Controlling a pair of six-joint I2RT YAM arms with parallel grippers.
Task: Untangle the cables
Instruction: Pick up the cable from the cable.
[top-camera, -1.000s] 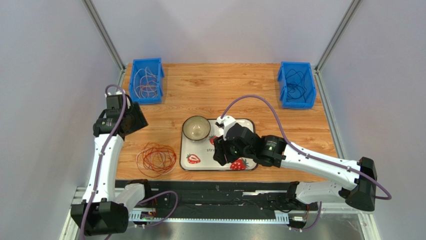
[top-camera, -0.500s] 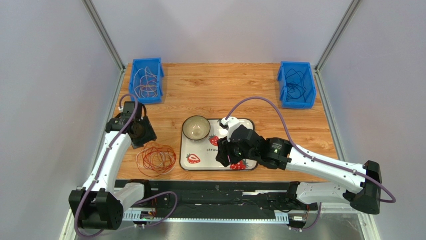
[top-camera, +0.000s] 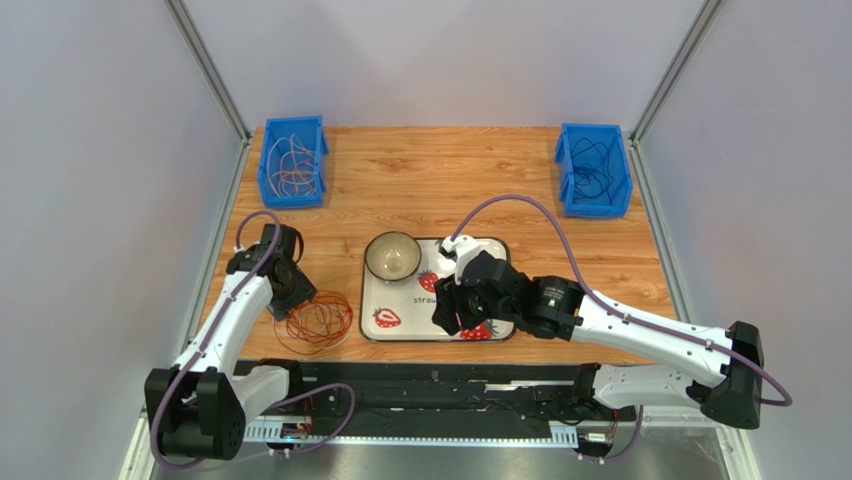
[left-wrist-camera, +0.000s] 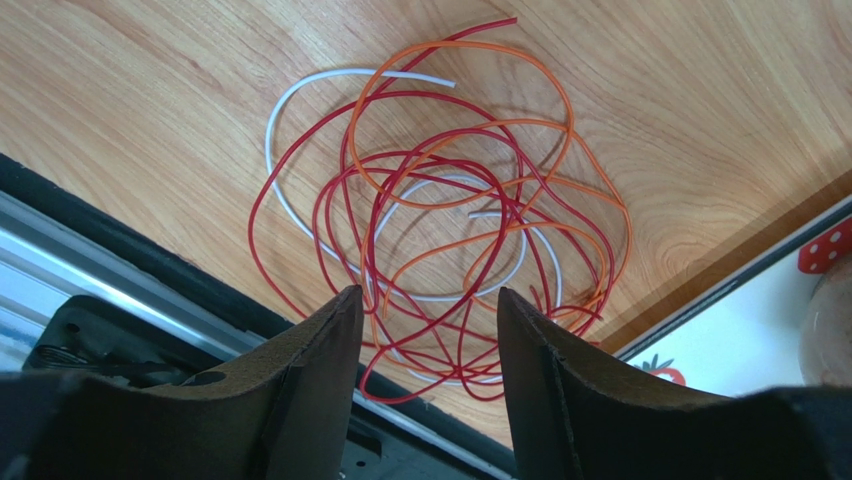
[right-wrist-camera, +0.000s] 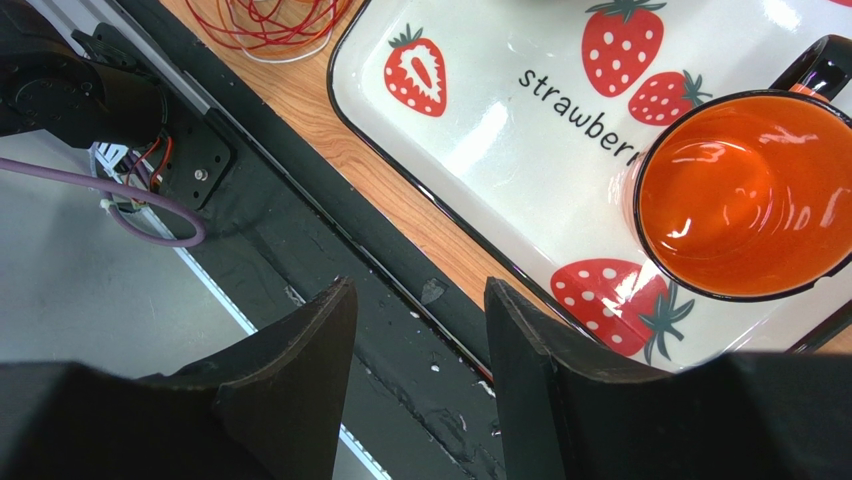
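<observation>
The cables (left-wrist-camera: 440, 215) lie as one tangle of red, orange and white loops on the desk (left-wrist-camera: 650, 90), near its front edge and just left of the tray (right-wrist-camera: 480, 130). The left fingers (left-wrist-camera: 310, 390) are spread, grasping nothing, over the tangle. They hide its nearest loops, and contact cannot be judged. The right fingers (right-wrist-camera: 290, 380) are released and empty over the tray's front rim. The orange cup (right-wrist-camera: 745, 195) covers the end of the printed word, and its handle is cut off at the frame edge.

Bright even light, soft shadows under cables (left-wrist-camera: 432, 183); glare on tray (right-wrist-camera: 470, 150) & cup (right-wrist-camera: 740, 200).
</observation>
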